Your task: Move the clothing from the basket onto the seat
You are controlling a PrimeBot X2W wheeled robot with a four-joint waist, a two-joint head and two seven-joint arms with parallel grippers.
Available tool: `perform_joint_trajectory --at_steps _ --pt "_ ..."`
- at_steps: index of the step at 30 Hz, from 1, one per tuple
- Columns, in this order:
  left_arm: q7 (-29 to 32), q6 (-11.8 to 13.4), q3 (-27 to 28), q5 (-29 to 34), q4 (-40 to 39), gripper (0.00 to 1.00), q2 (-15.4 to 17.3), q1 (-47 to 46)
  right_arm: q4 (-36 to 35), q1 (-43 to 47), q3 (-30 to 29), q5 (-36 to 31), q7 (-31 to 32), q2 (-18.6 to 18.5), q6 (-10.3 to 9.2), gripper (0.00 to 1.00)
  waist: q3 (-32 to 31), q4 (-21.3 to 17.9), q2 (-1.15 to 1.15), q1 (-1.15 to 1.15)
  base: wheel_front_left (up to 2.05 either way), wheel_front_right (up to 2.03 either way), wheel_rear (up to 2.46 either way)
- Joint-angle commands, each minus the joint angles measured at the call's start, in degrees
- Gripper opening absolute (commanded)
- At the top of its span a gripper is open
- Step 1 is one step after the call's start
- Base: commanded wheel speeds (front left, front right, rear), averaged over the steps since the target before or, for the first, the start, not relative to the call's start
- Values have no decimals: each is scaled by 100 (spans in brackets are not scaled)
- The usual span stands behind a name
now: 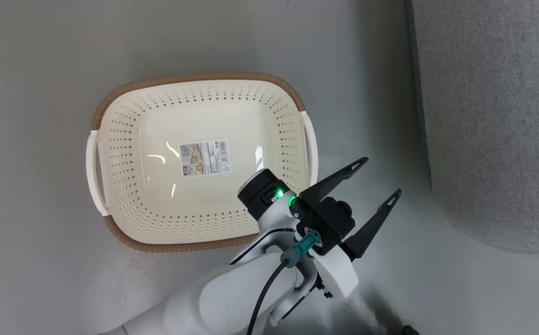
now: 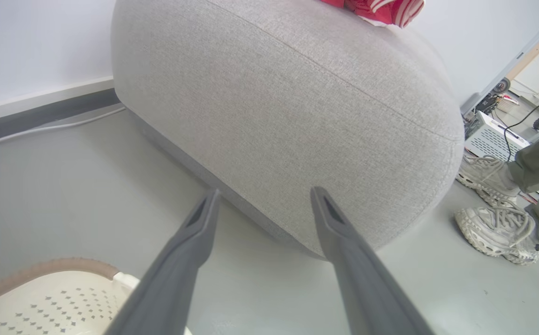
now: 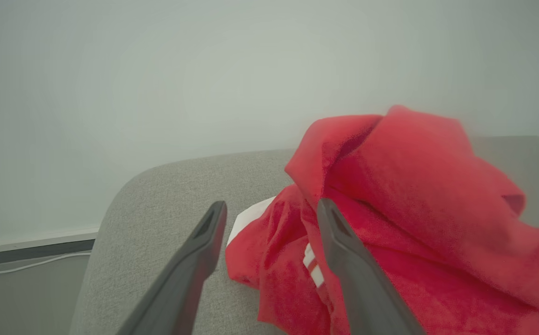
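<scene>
The basket [image 1: 120, 153] sits on the grey floor [image 1: 32, 279] and looks empty; a paper label [image 1: 204, 158] lies at its bottom. The clothing [image 3: 413, 195] lies in a red, crumpled heap on top of the seat [image 1: 492, 116], with a bit of white stripe peeking out. The right gripper [image 3: 271, 207] is up by the heap with its two fingers spread wide; nothing is pinched between them, though one finger is right in front of the cloth, so it cannot be told if it touches. The left gripper [image 1: 380, 177] hangs over the floor between the basket and the seat; its fingers are spread wide too and hold nothing. So the job looks to be at its last step, the drop onto the seat; it seems just about done, since no red cloth is seen in the basket. The next move should be easy; the right arm needs to lift away without snagging the soft cloth and dragging it off the edge; a person's shoes [image 2: 492, 228] stand near the seat's end, so the arms should keep clear of that side.
</scene>
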Motion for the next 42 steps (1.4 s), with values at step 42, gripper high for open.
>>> perform_joint_trajectory --at_steps 42 --pt "-28 -175 5090 2113 -1130 100 -82 3747 -2455 3986 -321 -1964 -34 2182 7 100 -3454 1347 0 0 0 0 0"
